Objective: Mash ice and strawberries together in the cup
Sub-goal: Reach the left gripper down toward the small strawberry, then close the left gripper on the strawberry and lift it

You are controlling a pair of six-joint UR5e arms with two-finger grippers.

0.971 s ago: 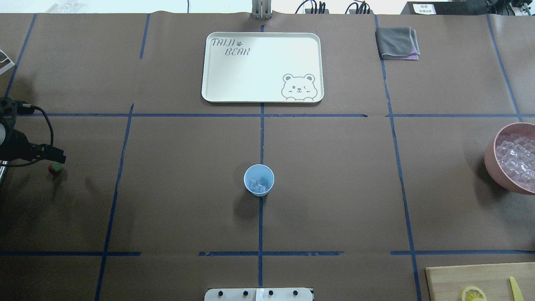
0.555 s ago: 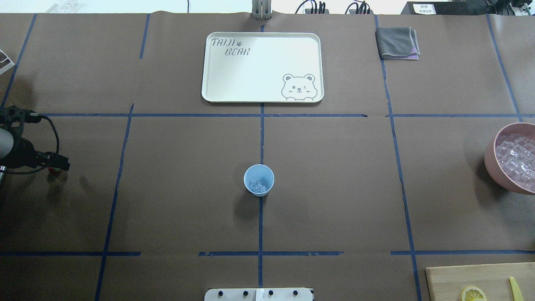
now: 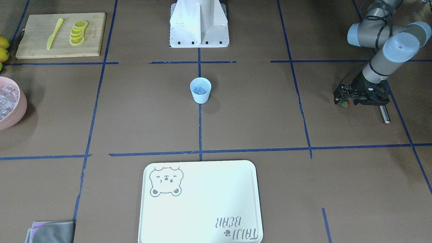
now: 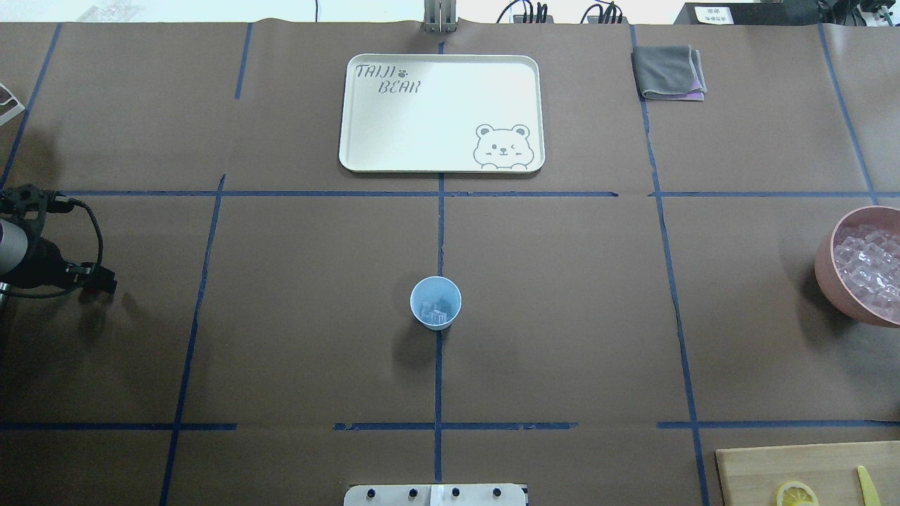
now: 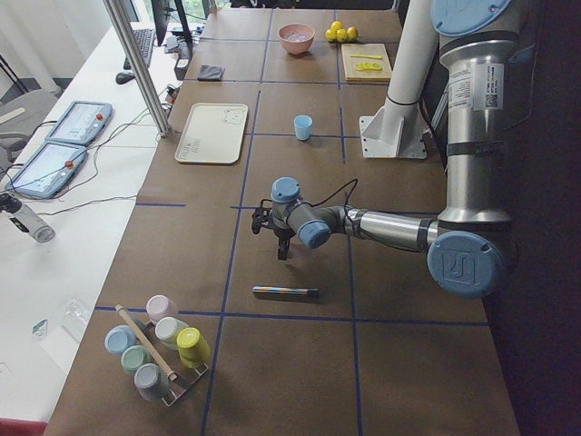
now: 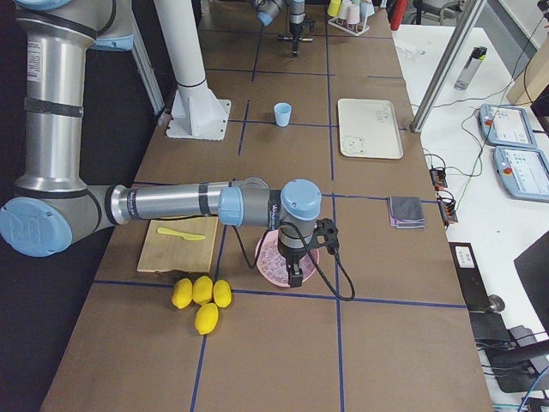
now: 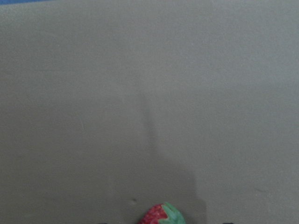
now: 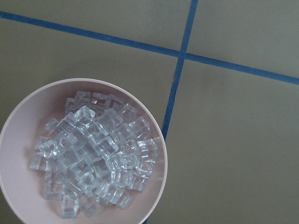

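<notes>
The pale-blue cup stands upright at the table's middle with a few ice cubes inside; it also shows in the front view. The strawberry lies on the table at the far left, right at the tip of my left gripper, which is low over it and looks open. In the left wrist view the strawberry sits at the bottom edge. In the overhead view the left gripper hides it. My right gripper hovers over the pink bowl of ice; I cannot tell whether it is open.
A metal rod lies just beside the left gripper. A white bear tray and a grey cloth lie at the far side. A cutting board with lemon slices and a yellow knife is near the robot's right.
My left gripper has moved over the strawberry, which showed beside it before and is now hidden in the overhead view. The cup has not moved.
</notes>
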